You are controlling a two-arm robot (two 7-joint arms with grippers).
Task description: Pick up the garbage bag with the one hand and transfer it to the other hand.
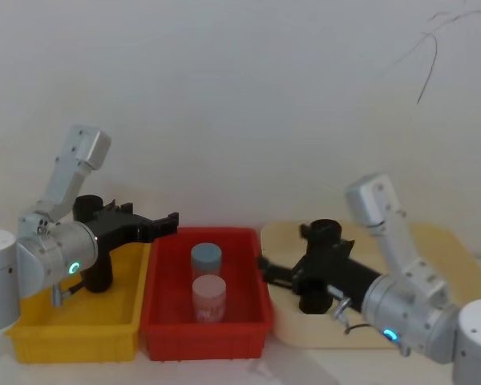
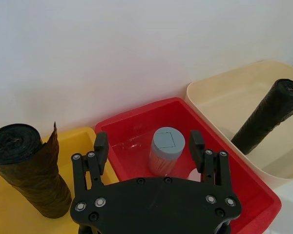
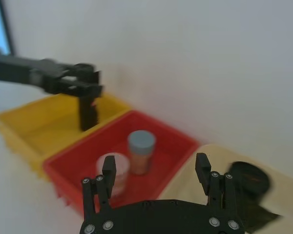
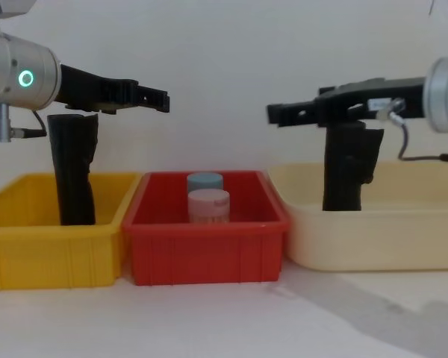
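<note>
Chest view gives me the line-up from the side. On the left, the left gripper [image 4: 158,100] is held level above the bins, its tips pointing toward the middle. On my left wrist feed its fingers [image 2: 100,146] stand apart with nothing between them. Under that arm a slim black roll [image 4: 73,171] stands upright in the yellow bin [image 4: 45,250]. I cannot tell whether the arm touches it.

Next comes the red bin [image 4: 209,257], touching the yellow one, with two jars in it. The blue-lidded jar [image 4: 204,181] stands behind the pink-lidded jar [image 4: 208,205].

Further right, the right gripper [image 4: 278,113] is also level, its tips pointing back toward the left one, with a wide gap between the two. The right wrist feed shows its claw spread and holding nothing.

The garbage bag [image 4: 345,168] stands upright near the left end of the cream tray [image 4: 373,246], just below that gripper's body, outside the fingers. Its loose flap [image 4: 373,153] juts to the right near the top. Whether the gripper body touches the bag, I cannot tell.
</note>
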